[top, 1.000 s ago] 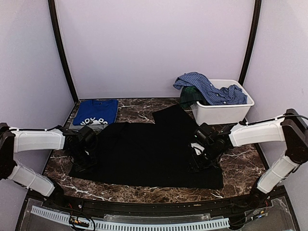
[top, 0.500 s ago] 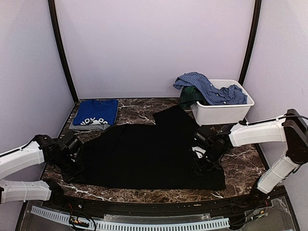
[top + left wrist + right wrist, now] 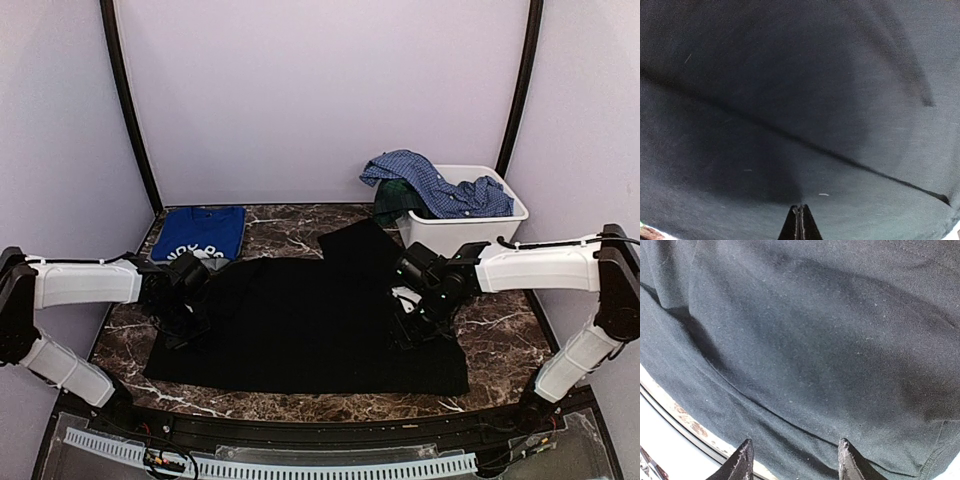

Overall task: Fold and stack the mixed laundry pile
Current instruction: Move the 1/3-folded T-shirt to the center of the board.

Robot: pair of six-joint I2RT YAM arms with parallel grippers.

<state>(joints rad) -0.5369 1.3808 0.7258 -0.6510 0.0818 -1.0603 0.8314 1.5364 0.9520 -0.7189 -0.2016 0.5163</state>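
The left arm has swung back in from the near-left corner. The left gripper (image 3: pixel 799 221) is over the left edge of the large black garment (image 3: pixel 300 320), jaws pressed shut. The right gripper (image 3: pixel 795 444) is over its right side, jaws partly apart. The garment lies spread on the table (image 3: pixel 505 345).

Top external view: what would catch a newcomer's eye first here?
A large plain black garment lies spread across the middle of the dark marble table, with the left gripper shut at its left edge and the right gripper open over its right side. At back right a blue checked shirt drapes over a white rectangular plastic bin; at back left sits a folded royal-blue printed tee.
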